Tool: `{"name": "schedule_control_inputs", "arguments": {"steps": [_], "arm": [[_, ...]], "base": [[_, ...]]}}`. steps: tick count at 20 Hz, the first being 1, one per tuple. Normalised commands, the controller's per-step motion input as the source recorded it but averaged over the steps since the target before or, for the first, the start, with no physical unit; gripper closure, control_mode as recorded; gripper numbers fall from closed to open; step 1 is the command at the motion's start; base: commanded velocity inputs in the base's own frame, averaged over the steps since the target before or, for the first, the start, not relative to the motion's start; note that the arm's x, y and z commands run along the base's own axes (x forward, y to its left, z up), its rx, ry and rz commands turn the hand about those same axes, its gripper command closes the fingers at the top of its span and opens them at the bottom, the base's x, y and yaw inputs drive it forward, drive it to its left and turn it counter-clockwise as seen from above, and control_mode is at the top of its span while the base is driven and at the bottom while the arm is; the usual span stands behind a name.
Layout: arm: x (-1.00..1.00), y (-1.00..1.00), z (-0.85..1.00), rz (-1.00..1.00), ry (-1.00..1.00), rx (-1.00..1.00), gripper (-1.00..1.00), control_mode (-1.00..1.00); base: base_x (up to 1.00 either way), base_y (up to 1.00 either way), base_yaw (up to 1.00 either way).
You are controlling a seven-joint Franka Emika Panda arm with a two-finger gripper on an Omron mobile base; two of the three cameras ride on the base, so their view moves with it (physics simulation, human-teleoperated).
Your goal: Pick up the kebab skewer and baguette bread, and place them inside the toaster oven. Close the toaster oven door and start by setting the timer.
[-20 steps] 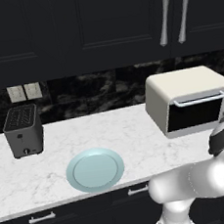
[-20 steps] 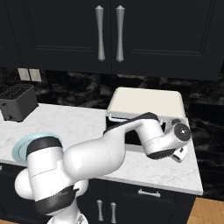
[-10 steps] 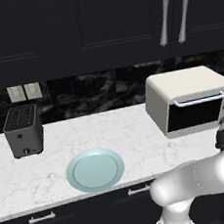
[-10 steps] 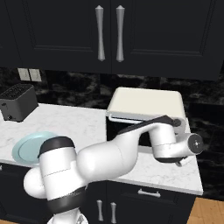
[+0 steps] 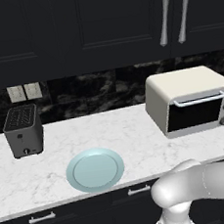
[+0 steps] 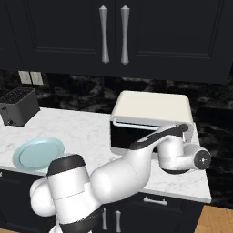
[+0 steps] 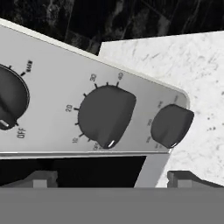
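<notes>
Gripper: its two dark finger tips stand wide apart at the bottom of the hand view, holding nothing, close in front of the oven's control panel.
Knobs: three dark grey knobs in a tilted row on the pale panel; the middle one sits nearest the centre of the hand view.
Writing: "OFF" and "WARM" beside the knob cut by the picture's edge; 10, 20, 30, 40 around the middle knob (the small marks by the third knob are too small to read).
Toaster oven: cream-white, on the marble counter against the dark backsplash, right of the plate.
Toaster oven door: shut, dark glass, pale bar handle along its top.
Arm: in the right base view it reaches across the oven's front.
Plate: one, pale blue, near the counter's front edge.
Slot toaster: one, dark, far left.
Wall switches: two pale plates behind the slot toaster.
Cabinet handles: two silver bars, on dark upper doors.
</notes>
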Motion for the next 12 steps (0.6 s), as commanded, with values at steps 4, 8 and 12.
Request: {"name": "schedule_control_inputs", "arguments": {"steps": [4, 8, 12], "arm": [[0.0, -0.06, -0.14, -0.23, -0.02, 0.15, -1.0, -1.0], [0.0, -0.02, -0.07, -0.18, -0.05, 0.16, -1.0, -1.0], [0.15, 0.04, 0.0, -0.13, -0.07, 0.16, -1.0, -1.0]], "base": [[0.0, 0.0, 0.0], [0.0, 0.0, 0.0], [0.0, 0.0, 0.0]]}}
